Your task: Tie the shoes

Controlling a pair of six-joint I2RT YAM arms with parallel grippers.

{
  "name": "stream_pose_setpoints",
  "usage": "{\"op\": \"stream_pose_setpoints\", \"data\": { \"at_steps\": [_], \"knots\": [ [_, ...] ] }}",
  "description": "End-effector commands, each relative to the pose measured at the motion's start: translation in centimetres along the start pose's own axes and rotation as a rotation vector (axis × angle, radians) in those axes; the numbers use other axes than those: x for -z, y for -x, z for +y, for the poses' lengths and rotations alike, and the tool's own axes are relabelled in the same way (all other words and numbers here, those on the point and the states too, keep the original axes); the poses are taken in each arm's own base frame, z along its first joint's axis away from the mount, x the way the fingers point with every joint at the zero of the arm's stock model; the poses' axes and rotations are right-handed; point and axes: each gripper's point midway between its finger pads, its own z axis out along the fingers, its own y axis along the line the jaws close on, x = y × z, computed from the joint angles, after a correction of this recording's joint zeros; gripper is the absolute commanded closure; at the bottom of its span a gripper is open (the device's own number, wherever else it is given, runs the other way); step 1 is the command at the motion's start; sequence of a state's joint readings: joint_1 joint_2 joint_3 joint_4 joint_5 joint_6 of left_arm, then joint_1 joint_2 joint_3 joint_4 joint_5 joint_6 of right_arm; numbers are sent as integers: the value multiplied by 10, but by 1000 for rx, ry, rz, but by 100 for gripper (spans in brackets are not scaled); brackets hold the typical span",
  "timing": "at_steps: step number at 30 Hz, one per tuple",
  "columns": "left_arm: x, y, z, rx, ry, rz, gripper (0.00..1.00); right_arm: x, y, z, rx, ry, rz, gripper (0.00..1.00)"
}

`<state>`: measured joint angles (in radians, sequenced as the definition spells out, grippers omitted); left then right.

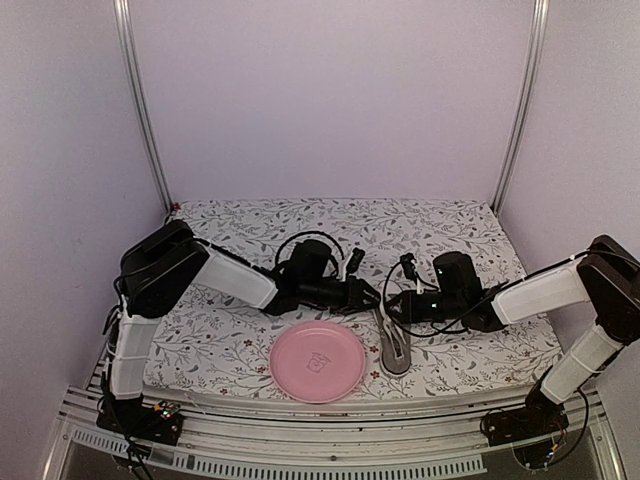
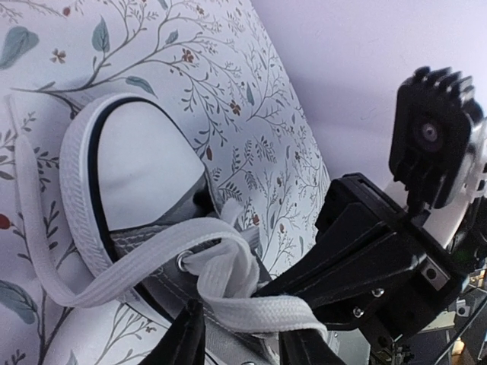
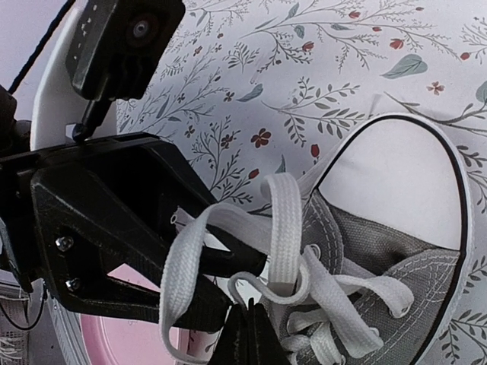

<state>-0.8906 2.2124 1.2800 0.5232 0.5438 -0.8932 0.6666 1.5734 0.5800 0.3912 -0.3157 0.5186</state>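
Slip is main risk: sneaker (image 1: 396,350) lies on desk (image 1: 250,225) just right of pink plate (image 1: 285,365), betw. both arms. Here the left fingers (image 2: 186,342) are closing around a flat lace strand (image 2: 259,313); the right fingers (image 3: 247,338) look pressed together at a loop (image 3: 255,293), grip unclear. Uneven pull may undo the crossing or drag it.

Field note, around my floral tablecloth (image 1: 330,222): plain lilac walls (image 1: 330,90) behind and to both sides, aluminium posts (image 1: 143,110) at its far corners, aluminium rail (image 1: 300,432) along its near edge, light soft and even.
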Motion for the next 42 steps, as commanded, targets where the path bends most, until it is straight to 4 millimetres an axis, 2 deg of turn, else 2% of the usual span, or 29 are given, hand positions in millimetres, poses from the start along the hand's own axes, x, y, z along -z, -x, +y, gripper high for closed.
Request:
{"op": "stream_pose_setpoints", "data": {
  "at_steps": [1,9,14,21,25,29,32,35,38,42],
  "knots": [
    [-4,1,2,11,-18,1,68,3,-4,2,10,19,4,98],
    [-8,0,0,23,-48,12,74,5,-2,7,23,43,-5,98],
    [-9,-2,-2,37,-72,20,81,5,-1,7,23,45,-10,98],
    [-8,-5,-1,61,-77,31,99,8,4,9,26,45,-28,98],
    [2,4,-1,60,-68,4,100,11,6,9,26,37,-42,98],
    [17,12,0,45,-51,-9,100,20,11,8,30,11,-60,83],
    [23,13,-2,12,-39,35,100,30,15,4,44,-23,-83,58],
    [26,6,-1,-45,-2,102,100,39,20,-1,55,-56,-102,45],
    [31,0,4,-104,65,179,100,45,24,-4,73,-80,-113,36],
    [42,-8,14,-196,186,281,100,49,28,-5,89,-104,-119,31]
  ]
}}
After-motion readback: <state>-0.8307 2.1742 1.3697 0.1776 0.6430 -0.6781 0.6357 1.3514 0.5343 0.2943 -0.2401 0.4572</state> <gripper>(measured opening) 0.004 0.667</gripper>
